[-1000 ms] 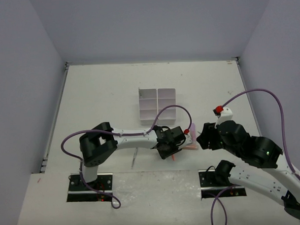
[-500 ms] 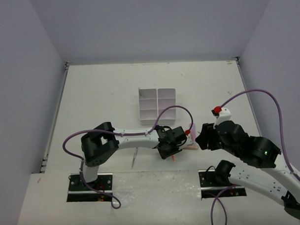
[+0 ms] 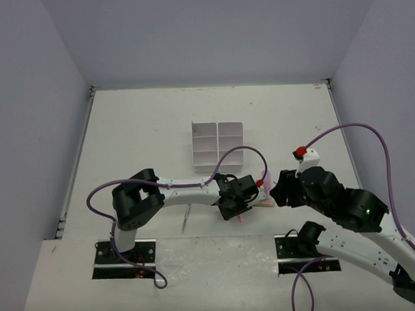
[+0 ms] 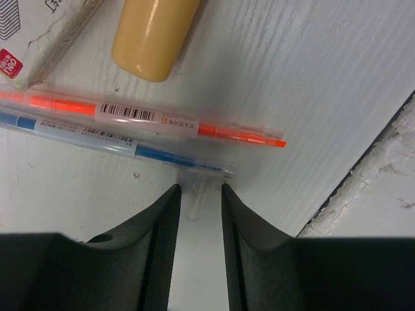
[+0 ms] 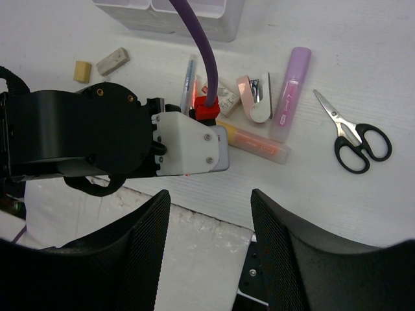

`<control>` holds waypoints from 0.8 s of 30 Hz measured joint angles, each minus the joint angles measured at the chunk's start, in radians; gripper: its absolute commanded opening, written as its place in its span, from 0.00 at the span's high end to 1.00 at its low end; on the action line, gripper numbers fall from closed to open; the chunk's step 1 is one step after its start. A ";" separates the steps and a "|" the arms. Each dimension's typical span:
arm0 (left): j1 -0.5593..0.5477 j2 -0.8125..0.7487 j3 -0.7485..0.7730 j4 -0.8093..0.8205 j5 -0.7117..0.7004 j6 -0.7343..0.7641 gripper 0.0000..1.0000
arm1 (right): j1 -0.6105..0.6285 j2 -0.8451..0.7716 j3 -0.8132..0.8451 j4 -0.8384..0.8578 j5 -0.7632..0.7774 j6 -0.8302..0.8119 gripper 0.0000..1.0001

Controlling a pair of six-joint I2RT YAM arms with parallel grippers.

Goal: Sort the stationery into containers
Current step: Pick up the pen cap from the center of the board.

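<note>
Nearest us, the right end effector hangs wide with nothing between its fingers. It sits over the near edge of the tabletop, looking down on the left arm's wrist. It has barely drifted in the last second, so we read it as waiting.

Next out, the left end effector is low on the tabletop. Its jaws are narrow but not closed, and they straddle a clear stub lying against a blue pen. We cannot tell whether the stub is part of that pen. A sliver of gap shows beside the stub, so we judge there is no pinch yet. Against a second ago the left arm has only nudged, and the jaw width looks the same. So the grasp is lined up but not finished, and nothing is lifted.

Just beside the blue pen lies an orange pen, then a yellow marker and a boxed eraser. A pink marker and scissors lie off to one side, and a tan eraser to the other. A thin grey pen lies alone near the left forearm.

Farthest is the organizer, apart from the pile. No coloured item shows in its compartments from above. All the stationery we see is on the tabletop, so we judge the sorting to be at an early stage.
</note>
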 measured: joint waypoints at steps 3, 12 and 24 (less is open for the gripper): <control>-0.001 -0.001 -0.001 0.000 -0.001 0.001 0.65 | 0.000 -0.003 0.000 0.000 0.000 0.000 0.44; -0.003 -0.001 -0.004 0.003 -0.009 0.003 0.65 | 0.000 -0.006 -0.005 0.000 -0.002 -0.001 0.44; -0.003 -0.013 -0.020 0.003 -0.024 0.002 0.64 | 0.000 -0.005 -0.011 0.001 -0.022 -0.007 0.44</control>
